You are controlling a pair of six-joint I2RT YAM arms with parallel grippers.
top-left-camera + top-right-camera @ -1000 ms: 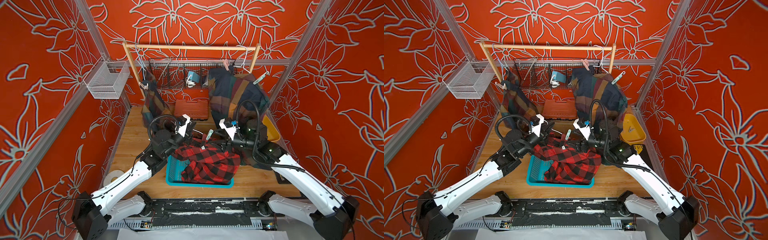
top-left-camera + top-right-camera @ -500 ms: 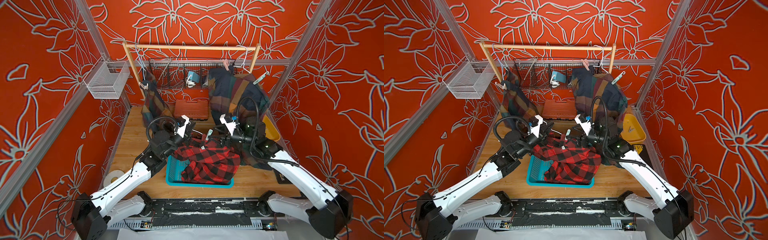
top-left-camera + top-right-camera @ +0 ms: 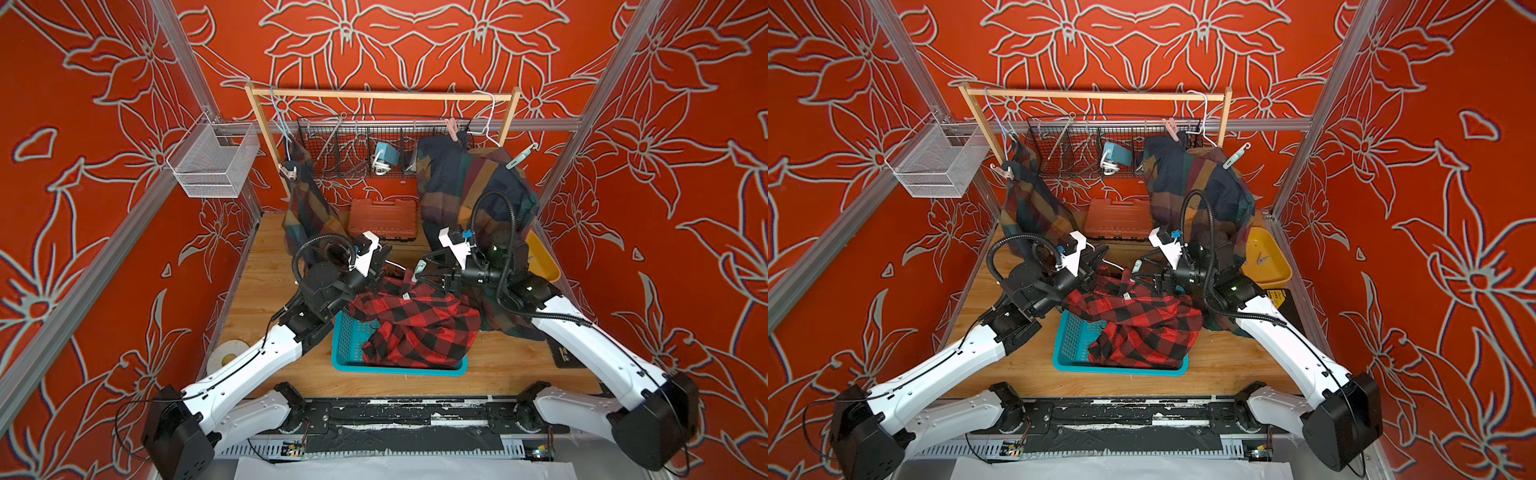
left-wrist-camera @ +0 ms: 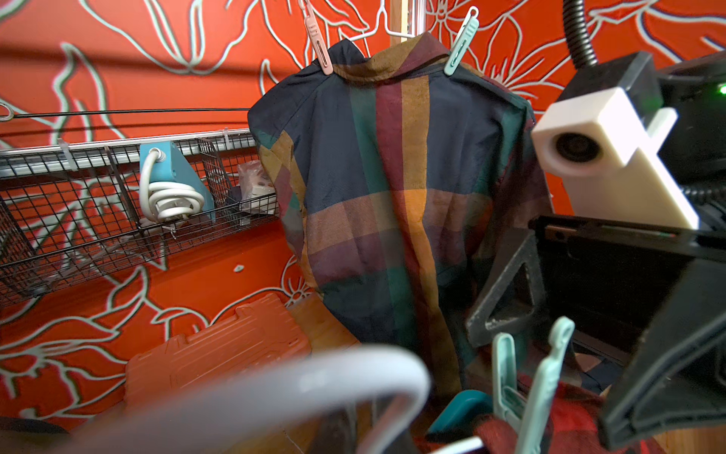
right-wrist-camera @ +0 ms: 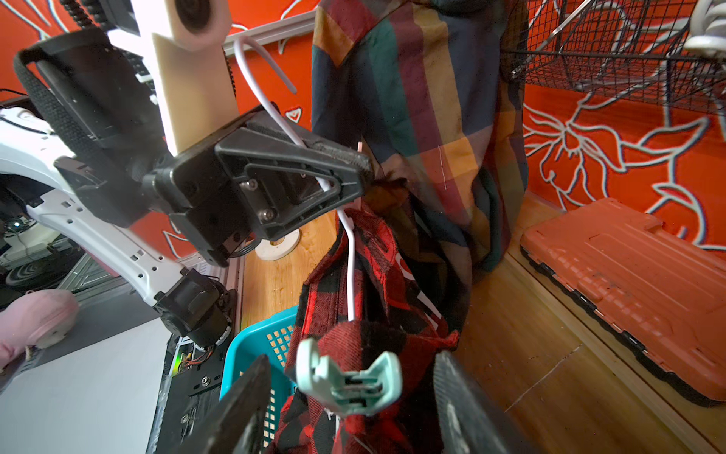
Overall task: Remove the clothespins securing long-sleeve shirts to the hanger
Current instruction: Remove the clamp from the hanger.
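1. Red walls with pale flower outlines close in three sides. Wooden floor point(image 3: 257, 299) below, wooden rail point(image 3: 374, 94) across the back.
2. Red-and-black shirt point(image 3: 415, 328) lies heaped over the teal basket point(image 3: 345, 340) at centre, its collar end raised between the two arms.
3. Left gripper point(image 5: 363, 169): jaws clamped tight on the neck of the white wire hanger point(image 5: 352, 275). The wire runs down into the red-and-black collar.
4. Right gripper point(image 5: 353, 359): fingers spread, one on either side of the mint clothespin point(image 5: 349, 387) clipped to that shirt's shoulder edge. A gap shows on both sides; nothing gripped.
5. Dark plaid shirt point(image 3: 461, 187) hangs at the rail's right end, with a pink clothespin point(image 4: 320, 47) on one shoulder and an upper mint clothespin point(image 4: 457, 47) on the other.
6. Second dark plaid shirt point(image 3: 307, 208) hangs at the left end, with a left pink clothespin point(image 3: 291, 171) on its top edge.
7. Orange case point(image 3: 382, 218) sits on the floor between the two hanging shirts. Yellow tray point(image 3: 1277, 274) lies just beside the right arm.
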